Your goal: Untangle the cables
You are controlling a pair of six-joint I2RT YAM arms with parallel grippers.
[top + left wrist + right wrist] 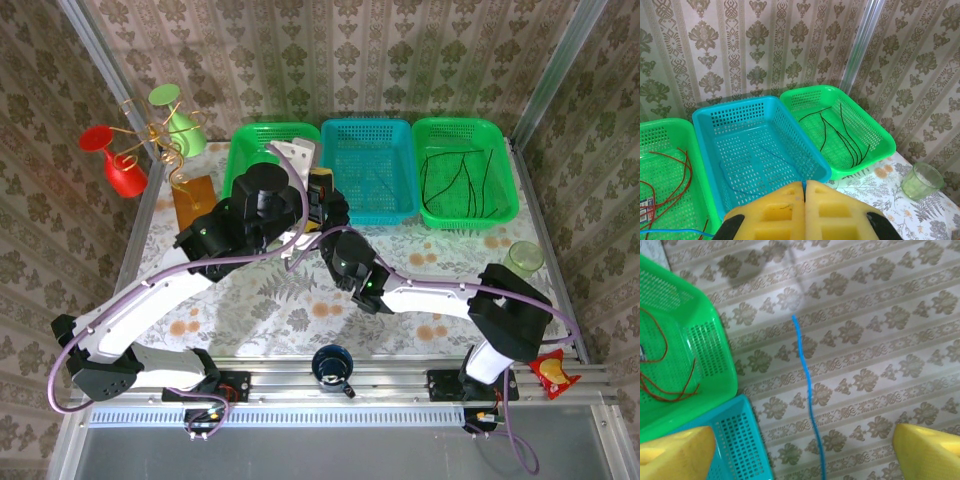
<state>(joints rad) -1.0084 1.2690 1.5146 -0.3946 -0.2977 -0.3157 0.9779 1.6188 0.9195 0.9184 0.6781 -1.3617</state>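
Table (270, 300): floral cloth, three baskets in a row along the far edge.

Left green basket (245, 150): red cables (675, 185) lie inside in loose loops. A blue cable (670, 231) crosses its near corner in my left wrist view.

Blue basket (365, 125): middle of the row, touching both neighbours.

Right green basket (465, 125): black cables (460, 185) lie on its floor as several long strands, spread out along it.

My left pincer (804, 192): clenched, yellow pads pressed flat together. It is raised, facing the blue basket. I cannot tell whether anything is pinched in the seam.

My right pincer (800, 447): released, the two yellow pads standing wide apart at the frame's lower corners. It is up above the corner where the left green and blue baskets meet, facing the papered wall. A blue cable (807, 385) runs upright through the gap between the pads, touching neither.

Glass (523, 257): on the cloth near the right green basket's near right corner.
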